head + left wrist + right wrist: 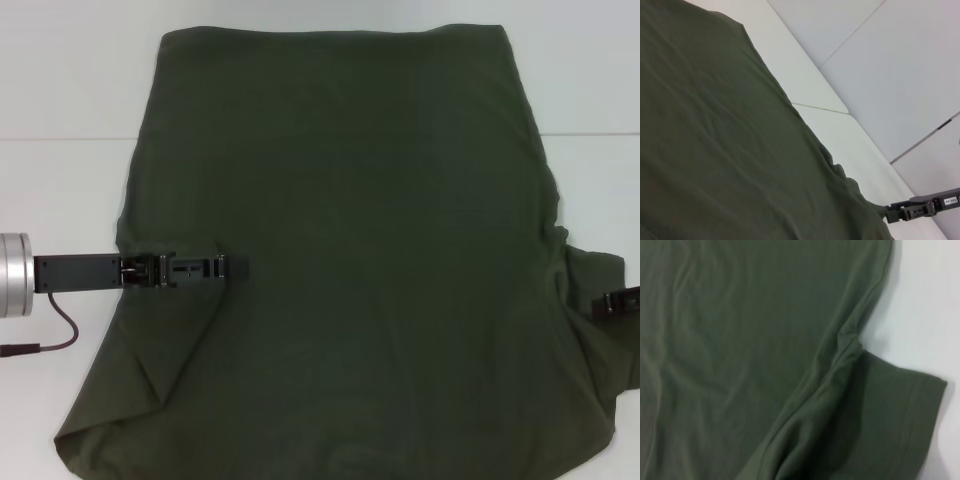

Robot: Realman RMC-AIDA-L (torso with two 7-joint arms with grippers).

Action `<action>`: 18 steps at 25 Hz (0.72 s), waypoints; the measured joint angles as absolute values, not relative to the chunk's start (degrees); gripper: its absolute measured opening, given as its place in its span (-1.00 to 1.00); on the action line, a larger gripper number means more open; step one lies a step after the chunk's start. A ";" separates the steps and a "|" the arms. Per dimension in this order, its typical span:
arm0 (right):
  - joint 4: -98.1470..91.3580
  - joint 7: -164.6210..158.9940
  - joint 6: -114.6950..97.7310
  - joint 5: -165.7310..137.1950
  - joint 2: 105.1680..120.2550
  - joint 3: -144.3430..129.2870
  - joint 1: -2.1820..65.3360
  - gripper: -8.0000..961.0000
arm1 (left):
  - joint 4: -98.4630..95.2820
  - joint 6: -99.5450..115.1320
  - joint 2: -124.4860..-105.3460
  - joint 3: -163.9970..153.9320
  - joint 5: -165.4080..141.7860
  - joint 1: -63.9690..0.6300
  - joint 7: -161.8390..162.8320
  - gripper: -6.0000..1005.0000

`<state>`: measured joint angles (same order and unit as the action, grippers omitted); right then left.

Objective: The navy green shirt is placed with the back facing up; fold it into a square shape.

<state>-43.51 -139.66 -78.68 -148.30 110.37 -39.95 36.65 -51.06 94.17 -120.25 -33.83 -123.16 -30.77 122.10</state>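
White table (60, 90) fills our head view, the olive green shirt (350, 260) spread plain-side up; our left gripper (225, 267) lies over its left side, our right gripper (620, 303) at the right sleeve, finger states indiscernible. Our left wrist view catches the right gripper (920, 210) at the shirt's (715, 150) edge. Our right wrist view shows the sleeve (890, 420).

White table (70, 90): smooth surface, 1 thin seam line crossing it. Pale grey wall (900, 65) beyond the table edge, with thin dark joint lines.

Plain dark olive-green shirt (380, 250) on a white table (60, 90).
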 joint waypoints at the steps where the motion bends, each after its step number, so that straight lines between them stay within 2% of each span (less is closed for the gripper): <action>1: -43.53 -139.67 -78.64 -148.33 110.36 -39.83 36.65 0.95 | -51.06 94.14 -120.24 -33.83 -123.16 -30.77 122.10 0.46; 4: -43.31 -139.69 -78.03 -148.14 110.39 -39.60 36.68 0.95 | -51.06 94.08 -120.24 -33.83 -123.16 -30.77 122.10 0.46; 11: -43.08 -139.52 -77.79 -147.74 111.70 -39.62 37.65 0.95 | -51.06 94.04 -120.22 -33.82 -123.16 -30.92 122.09 0.47; 18: -43.40 -141.52 -78.61 -147.63 111.57 -39.57 37.70 0.95 | -51.06 94.07 -120.04 -33.31 -123.05 -30.80 122.14 0.46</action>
<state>-43.40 -141.52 -78.61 -147.63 111.57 -39.57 37.70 -51.06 94.07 -120.04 -33.31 -123.05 -30.80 122.14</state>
